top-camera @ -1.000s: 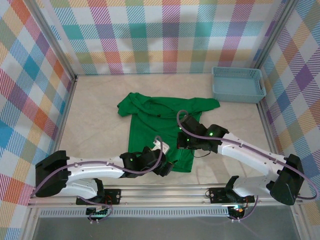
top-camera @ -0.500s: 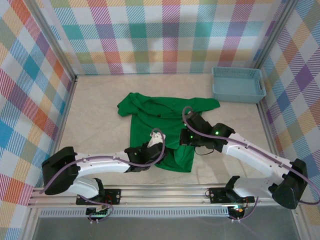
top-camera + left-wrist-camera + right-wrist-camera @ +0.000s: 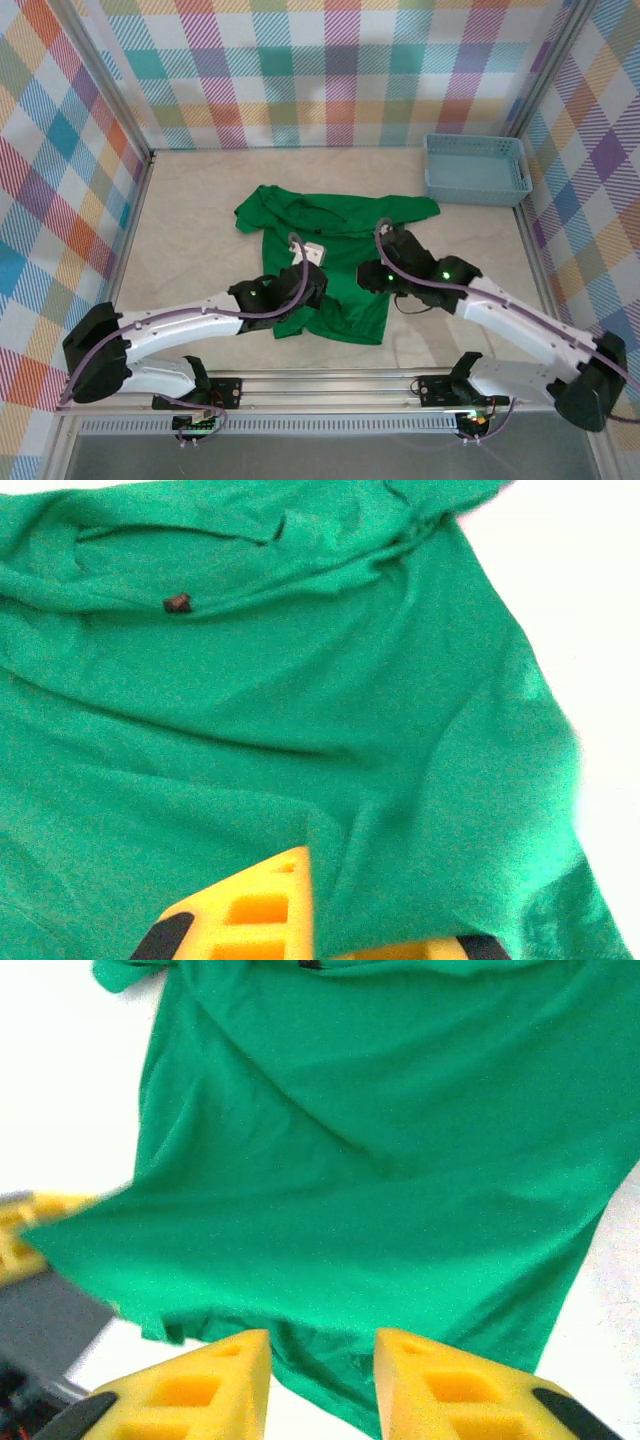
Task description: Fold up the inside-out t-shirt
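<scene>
Tools, two: left tool [image 3: 370, 912] clenches the one green t-shirt [image 3: 340, 225], right tool [image 3: 321, 1355] gapes.

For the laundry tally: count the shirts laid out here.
1: the green shirt, spread in the middle. None seen in the basket at far right; another could hide beneath.

The left gripper [image 3: 303, 280] has moved from the near hem of the green t-shirt [image 3: 345, 238] up toward its middle. It has carried the near-left corner along, so that hem now slants. The right gripper [image 3: 370, 272] has edged slightly farther from the arm bases, over the shirt's right side.
</scene>
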Robot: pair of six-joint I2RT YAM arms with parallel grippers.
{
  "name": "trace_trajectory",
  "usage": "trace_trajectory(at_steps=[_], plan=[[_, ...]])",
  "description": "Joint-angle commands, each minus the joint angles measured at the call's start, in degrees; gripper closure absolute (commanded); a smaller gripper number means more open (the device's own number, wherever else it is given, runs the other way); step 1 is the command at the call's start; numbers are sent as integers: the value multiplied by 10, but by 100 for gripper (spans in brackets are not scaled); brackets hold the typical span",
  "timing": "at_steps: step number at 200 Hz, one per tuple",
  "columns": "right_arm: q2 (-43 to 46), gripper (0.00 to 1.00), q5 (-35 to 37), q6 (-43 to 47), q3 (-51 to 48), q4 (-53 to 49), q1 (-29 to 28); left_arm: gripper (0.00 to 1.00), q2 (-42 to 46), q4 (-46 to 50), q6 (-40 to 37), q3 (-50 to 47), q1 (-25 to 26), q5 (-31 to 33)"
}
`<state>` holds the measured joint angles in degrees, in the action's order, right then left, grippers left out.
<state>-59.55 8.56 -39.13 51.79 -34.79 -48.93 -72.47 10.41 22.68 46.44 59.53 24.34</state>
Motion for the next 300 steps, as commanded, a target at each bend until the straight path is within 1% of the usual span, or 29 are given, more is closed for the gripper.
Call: trace_trajectory(at_steps=[1,21,31,37,46,60,75,91,96,110,134,159,183,189,200,221,247,273,287,300], plan=[[71,59,-31,48,-54,79,-33,100,25,14,-6,21,-25,-54],[84,54,-22,59,-101,131,-93,100,32,25,-16,33,-41,-73],[77,47,-11,66,-126,175,-131,100,32,30,-22,39,-45,-78],[70,45,-5,71,-139,207,-152,100,34,33,-26,43,-46,-80],[53,44,7,82,-158,254,-179,100,34,39,-31,50,-48,-84],[16,42,17,107,-180,324,-202,100,36,47,-36,58,-50,-86],[-30,41,22,135,-195,377,-213,100,44,50,-40,64,-53,-91],[-67,41,21,174,-224,466,-224,100,52,50,-44,67,-55,-93],[-78,40,25,188,-231,496,-228,100,54,70,-44,68,-56,-95],[-108,39,25,220,-246,552,-231,100,62,75,-47,71,-57,-97],[-161,38,22,273,-251,615,-231,100,72,80,-51,72,-62,-101],[-206,37,-2,328,-265,697,-234,100,79,85,-53,75,-67,-105],[-240,36,-11,352,-255,705,-235,100,82,91,-57,79,-70,-110],[-248,36,-19,354,-254,729,-235,100,83,92,-59,81,-70,-111],[-269,35,-28,367,-245,733,-235,100,85,91,-60,81,-71,-115],[-302,35,-19,377,-225,735,-231,100,87,91,-62,82,-71,-118],[-320,35,7,362,-218,728,-196,100,94,96,-65,81,-72,-121],[-323,35,-1,372,-213,713,-169,100,106,104,-73,80,-72,-117],[-321,35,-3,381,-210,682,-161,100,111,110,-77,81,-72,-109],[-317,34,-15,385,-218,690,-150,100,116,115,-82,82,-72,-102]])
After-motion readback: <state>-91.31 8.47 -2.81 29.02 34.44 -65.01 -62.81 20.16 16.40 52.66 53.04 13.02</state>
